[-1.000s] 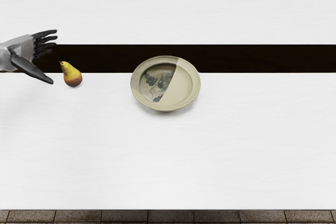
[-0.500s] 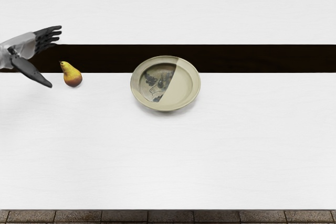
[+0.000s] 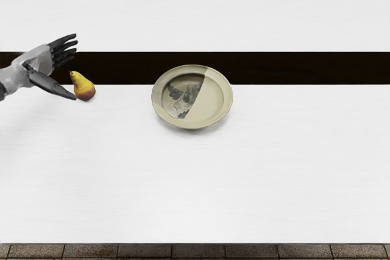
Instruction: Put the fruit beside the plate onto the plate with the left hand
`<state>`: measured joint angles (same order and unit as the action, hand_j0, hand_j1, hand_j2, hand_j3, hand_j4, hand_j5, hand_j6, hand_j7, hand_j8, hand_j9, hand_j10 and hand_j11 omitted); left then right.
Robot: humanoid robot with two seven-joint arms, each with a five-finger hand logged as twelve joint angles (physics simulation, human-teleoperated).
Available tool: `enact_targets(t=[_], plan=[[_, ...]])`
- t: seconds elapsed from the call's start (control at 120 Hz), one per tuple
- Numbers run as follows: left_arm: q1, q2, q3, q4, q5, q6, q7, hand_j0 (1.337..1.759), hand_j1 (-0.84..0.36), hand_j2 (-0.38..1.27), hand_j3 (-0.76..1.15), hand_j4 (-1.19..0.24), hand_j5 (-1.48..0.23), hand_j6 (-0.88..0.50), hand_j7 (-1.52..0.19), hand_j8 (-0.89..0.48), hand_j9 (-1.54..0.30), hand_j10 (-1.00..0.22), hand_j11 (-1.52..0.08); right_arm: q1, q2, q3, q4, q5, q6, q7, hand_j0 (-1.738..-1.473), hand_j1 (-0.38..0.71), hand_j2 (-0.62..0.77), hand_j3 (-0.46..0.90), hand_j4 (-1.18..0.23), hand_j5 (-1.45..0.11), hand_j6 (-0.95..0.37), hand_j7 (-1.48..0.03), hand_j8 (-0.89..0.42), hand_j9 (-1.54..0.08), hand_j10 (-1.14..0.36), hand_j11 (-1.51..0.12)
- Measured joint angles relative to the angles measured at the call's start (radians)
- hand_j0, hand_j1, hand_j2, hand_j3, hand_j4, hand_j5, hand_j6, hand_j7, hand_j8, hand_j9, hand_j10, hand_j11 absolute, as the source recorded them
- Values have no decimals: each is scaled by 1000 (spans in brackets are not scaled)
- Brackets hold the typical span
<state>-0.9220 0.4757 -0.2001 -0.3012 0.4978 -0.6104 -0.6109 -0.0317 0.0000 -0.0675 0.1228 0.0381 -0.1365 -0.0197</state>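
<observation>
We see the pear (image 3: 83,87) on the white table (image 3: 195,175), left of the plate (image 3: 226,99) and apart from it. The left hand (image 3: 40,64) is just beside it, fingers (image 3: 66,45) spread, holding nothing. We judge the reach is in hand; next the fingers must close around the pear. If the thumb (image 3: 58,87) touches, we cannot tell.
</observation>
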Motion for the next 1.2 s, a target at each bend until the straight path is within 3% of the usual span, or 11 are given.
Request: enact_targets(t=[0.408,0.708,1.2], plan=[[3,-45,22,41,-97,0,79,1658,349,3,0,-3,0,-4,0,-3,0,-2,0,-7,0,0,1,-1,0,1,-1658,-314,-6,0,-30,-38,-30,-38,-30,-38,-30,-38],[5,-73,23,80,-110,0,95,1658,349,3,0,-3,0,-3,0,-3,0,-2,0,-9,0,0,1,-3,0,1,-1658,-314,-6,0,-30,-38,-30,-38,-30,-38,-30,-38],[29,-95,24,85,-110,0,99,1658,349,3,0,-3,0,-3,0,-3,0,-2,0,-13,0,-2,1,-6,0,1,-1658,-314,-6,0,-30,-38,-30,-38,-30,-38,-30,-38]])
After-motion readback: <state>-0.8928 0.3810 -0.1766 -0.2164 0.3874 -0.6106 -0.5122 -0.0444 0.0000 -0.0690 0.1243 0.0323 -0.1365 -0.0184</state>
